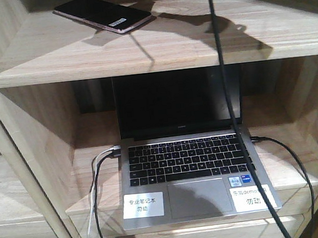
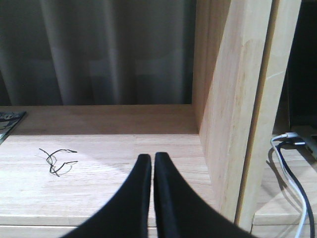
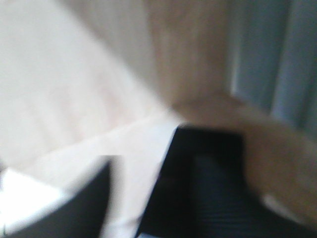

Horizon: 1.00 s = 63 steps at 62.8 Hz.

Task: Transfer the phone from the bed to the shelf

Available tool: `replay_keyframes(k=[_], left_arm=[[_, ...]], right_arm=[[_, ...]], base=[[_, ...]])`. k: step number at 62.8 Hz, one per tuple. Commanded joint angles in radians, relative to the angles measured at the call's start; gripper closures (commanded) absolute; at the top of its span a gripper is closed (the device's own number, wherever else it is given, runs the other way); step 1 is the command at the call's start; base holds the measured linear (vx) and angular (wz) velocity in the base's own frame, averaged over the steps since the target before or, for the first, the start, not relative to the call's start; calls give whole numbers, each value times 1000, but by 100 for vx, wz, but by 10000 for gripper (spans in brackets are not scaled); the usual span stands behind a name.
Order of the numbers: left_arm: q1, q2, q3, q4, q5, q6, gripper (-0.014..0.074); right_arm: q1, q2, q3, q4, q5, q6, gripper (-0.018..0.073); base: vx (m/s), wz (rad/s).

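One phone [image 1: 104,14] I see flat on the shelf [image 1: 208,44]; left gripper [image 2: 152,161] pressed together, right gripper [image 3: 141,173] spread, empty

The front-facing exterior view looks slightly downward, at close range, into the pale natural-wood shelving unit [image 1: 141,47], taking in two tiers. The left wrist view sits low over a pale wooden board [image 2: 99,163], facing a grey curtain [image 2: 99,49]; it shares the white and black cables [image 2: 292,173] with the exterior view. The right wrist view is blurred, very close to pale wood.
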Motion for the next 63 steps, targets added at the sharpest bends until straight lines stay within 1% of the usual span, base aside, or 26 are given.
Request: replay_keyframes(k=[1, 3, 21, 27, 32, 36, 43, 47, 54, 63], left_arm=[[0, -8, 7, -9, -70, 0, 595], [0, -8, 7, -9, -70, 0, 595], [0, -8, 7, -9, -70, 0, 595], [0, -8, 7, -9, -70, 0, 595], [0, -8, 7, -9, -70, 0, 595], [0, -8, 7, -9, -70, 0, 595], [0, -8, 7, -9, -70, 0, 595], [0, -8, 7, -9, -70, 0, 595], [0, -8, 7, -9, -70, 0, 595], [0, -8, 7, -9, -70, 0, 595]], right_arm=[[2, -75, -29, -1, -3, 54, 531], [2, -82, -29, -13, 0, 59, 578], [2, -151, -27, -100, -6, 113, 564], [2, -188, 0, -144, -53, 134, 564], [2, -241, 86, -163, -135, 146, 564], [2, -299, 191, -164, -241, 137, 564], [9, -420, 390, -151, -395, 64, 564], [13, -490, 503, -139, -473, 40, 564], [13, -608, 648, -121, -581, 35, 564], [13, -751, 808, -121, -666, 35, 564]], base=[[0, 0], [0, 0], [0, 0], [0, 0], [0, 0], [0, 0], [0, 0], [0, 0], [0, 0], [0, 0]])
